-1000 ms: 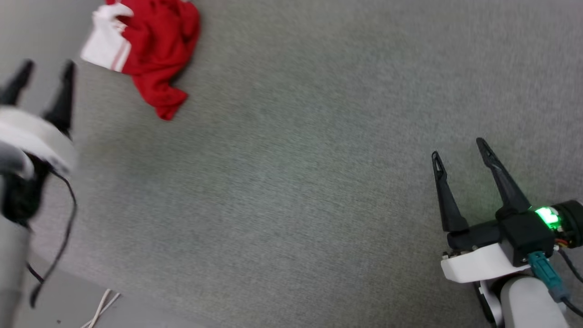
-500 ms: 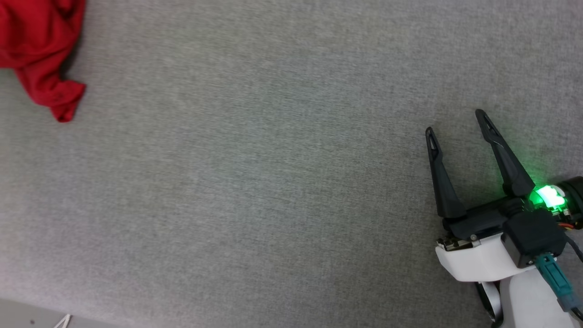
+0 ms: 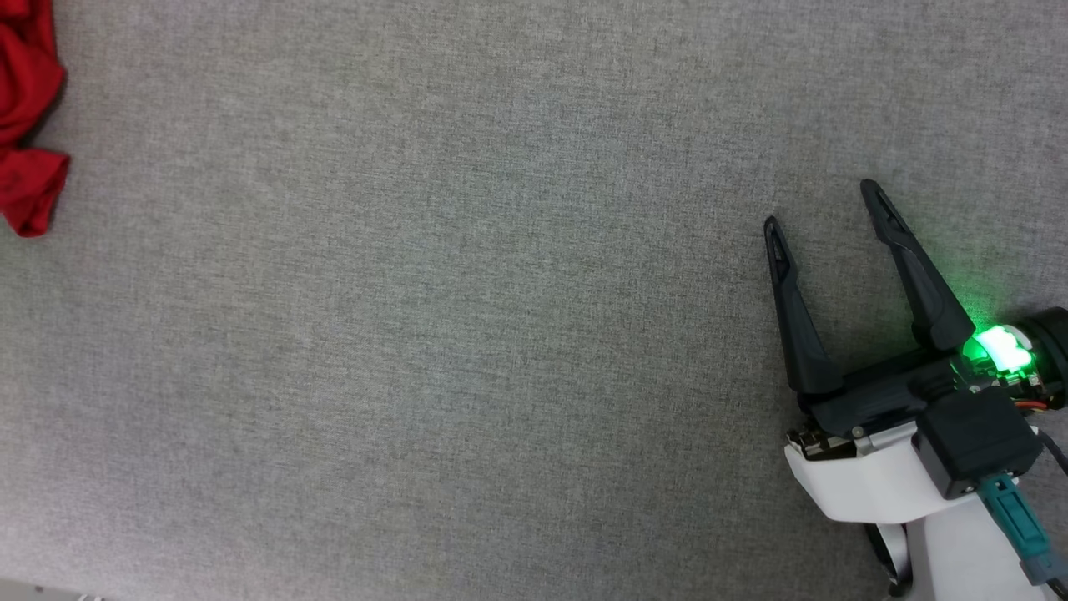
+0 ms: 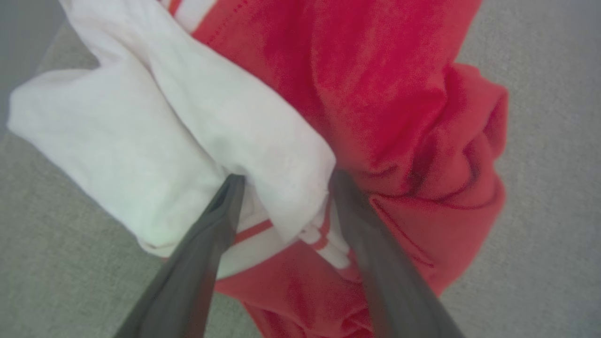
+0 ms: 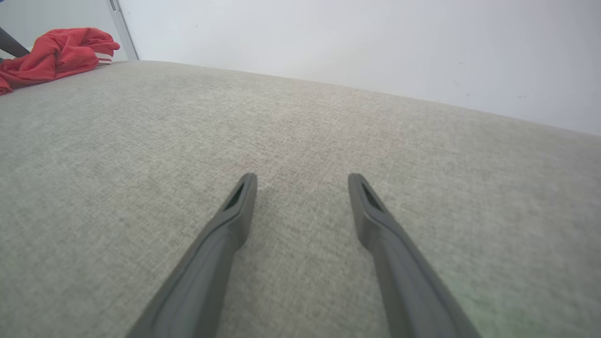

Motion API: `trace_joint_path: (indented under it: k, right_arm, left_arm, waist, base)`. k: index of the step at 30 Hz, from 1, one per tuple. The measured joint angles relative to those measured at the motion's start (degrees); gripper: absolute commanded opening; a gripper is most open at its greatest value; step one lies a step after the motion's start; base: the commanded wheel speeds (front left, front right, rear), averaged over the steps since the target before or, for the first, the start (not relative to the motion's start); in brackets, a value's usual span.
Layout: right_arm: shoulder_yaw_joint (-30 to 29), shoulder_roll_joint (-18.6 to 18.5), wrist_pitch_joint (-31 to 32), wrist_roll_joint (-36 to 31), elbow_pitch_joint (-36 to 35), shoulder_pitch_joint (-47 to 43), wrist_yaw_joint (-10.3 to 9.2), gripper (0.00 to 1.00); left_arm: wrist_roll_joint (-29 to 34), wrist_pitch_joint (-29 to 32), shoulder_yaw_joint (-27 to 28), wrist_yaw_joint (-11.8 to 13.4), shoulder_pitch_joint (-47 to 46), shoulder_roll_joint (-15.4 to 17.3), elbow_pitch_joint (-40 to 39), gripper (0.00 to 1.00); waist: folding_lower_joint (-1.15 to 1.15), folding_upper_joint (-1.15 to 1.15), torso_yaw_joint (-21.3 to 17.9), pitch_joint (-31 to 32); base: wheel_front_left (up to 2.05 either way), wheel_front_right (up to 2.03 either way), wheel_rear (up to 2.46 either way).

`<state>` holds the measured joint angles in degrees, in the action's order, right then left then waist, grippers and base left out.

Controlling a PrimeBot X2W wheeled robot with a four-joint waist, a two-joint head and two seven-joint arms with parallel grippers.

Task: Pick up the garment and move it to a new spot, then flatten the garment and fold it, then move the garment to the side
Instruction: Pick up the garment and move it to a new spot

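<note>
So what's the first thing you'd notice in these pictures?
The crumpled red jersey with white sleeve panels jumps out, close up in the left wrist view, where the left gripper stands open with its dark fingers astride a white fold. Next is the bright green light glowing at the base of the open right gripper, low on the right of the head view, over plain grey fabric.
</note>
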<state>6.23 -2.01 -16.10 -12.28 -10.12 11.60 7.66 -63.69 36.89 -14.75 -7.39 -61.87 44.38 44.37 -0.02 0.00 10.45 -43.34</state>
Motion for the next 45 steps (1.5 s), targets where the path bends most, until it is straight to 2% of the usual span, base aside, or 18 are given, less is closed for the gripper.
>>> trace_joint_path:
  k: [1,5,9,15,21,29,33,38,45]
  right_arm:
    - [-0.04,0.01,0.00,-0.11,0.21,0.03,0.00,1.00]
    - [-0.16,0.00,0.02,-0.31,1.69,0.21,-0.01,1.00]
    - [-0.23,-0.15,0.15,0.03,4.32,0.37,-0.09,1.00]
    - [-0.60,-0.71,0.80,2.33,9.27,-0.60,-0.12,1.00]
    - [-0.66,-0.87,1.00,5.02,12.39,-2.54,-0.14,1.00]
    - [-0.99,-0.87,1.00,9.42,13.63,-4.98,-0.14,1.00]
    - [-0.97,-0.87,1.00,10.18,13.73,-5.74,-0.14,1.00]
    - [-0.96,-0.88,1.00,10.93,13.84,-6.15,-0.14,1.00]
    - [-1.23,-0.89,1.00,11.96,13.38,-6.45,-0.14,1.00]
  left_arm:
    - [-0.03,-0.38,-0.37,0.00,0.00,-0.20,0.08,0.00]
    - [0.11,-3.82,-1.88,0.00,0.51,-0.11,0.13,0.00]
    - [0.43,-8.10,-3.01,-0.01,0.81,1.51,-1.37,0.00]
    - [0.59,-12.72,-6.04,-0.01,1.84,5.57,-7.68,0.00]
    - [3.88,-17.69,-10.68,0.00,2.09,10.32,-14.99,0.00]
    - [6.80,-19.87,-19.15,-0.01,5.43,11.62,-25.97,0.00]
    - [9.56,-21.64,-22.43,-0.01,6.77,10.27,-29.74,0.00]
    - [15.29,-23.71,-26.77,0.65,7.76,6.51,-33.01,0.00]
    - [25.92,-26.13,-34.72,4.16,8.26,-2.31,-36.88,0.00]
  waist:
    - [0.00,0.00,0.04,0.14]
    - [0.01,0.00,0.26,1.45]
    - [0.02,0.00,0.42,4.05]
    - [0.02,0.00,0.44,10.10]
    - [0.02,0.00,-0.04,17.57]
    - [0.02,0.00,-2.01,26.88]
    - [0.01,0.00,-3.99,29.77]
    - [0.01,0.00,-7.40,31.54]
    - [0.02,0.00,-12.28,32.21]
  base:
    - [0.00,0.00,0.00]
    - [0.00,0.00,0.00]
    - [0.00,0.00,0.00]
    - [0.00,0.00,0.00]
    - [0.00,0.00,0.00]
    - [0.00,0.00,0.00]
    - [0.00,0.00,0.00]
    - [0.00,0.00,0.00]
    - [0.00,0.00,0.00]
